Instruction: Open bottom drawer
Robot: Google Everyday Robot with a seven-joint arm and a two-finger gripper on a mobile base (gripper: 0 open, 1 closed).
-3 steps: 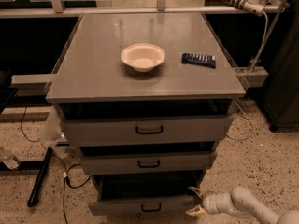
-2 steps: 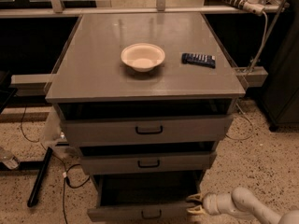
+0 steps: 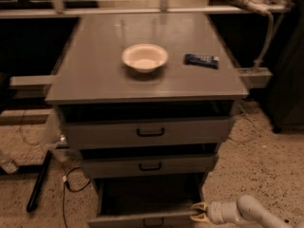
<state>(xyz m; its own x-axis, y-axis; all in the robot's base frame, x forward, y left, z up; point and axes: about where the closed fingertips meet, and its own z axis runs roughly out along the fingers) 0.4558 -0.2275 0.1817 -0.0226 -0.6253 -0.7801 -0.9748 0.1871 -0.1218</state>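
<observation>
A grey metal cabinet (image 3: 147,84) has three drawers. The bottom drawer (image 3: 142,218) stands pulled out at the lower edge of the view, its dark inside open from above and its small black handle cut off by the frame edge. My gripper (image 3: 198,213), on a white arm entering from the lower right, sits at the right front corner of the bottom drawer, touching its front edge. The top drawer (image 3: 151,133) and middle drawer (image 3: 150,166) are each out a little.
A white bowl (image 3: 145,57) and a dark flat remote-like object (image 3: 202,60) lie on the cabinet top. Cables and a black bar (image 3: 38,180) lie on the speckled floor at the left. Dark furniture stands at the right and behind.
The bottom drawer has slid further out toward the camera, and my gripper has moved with its right front corner, downward in the view.
</observation>
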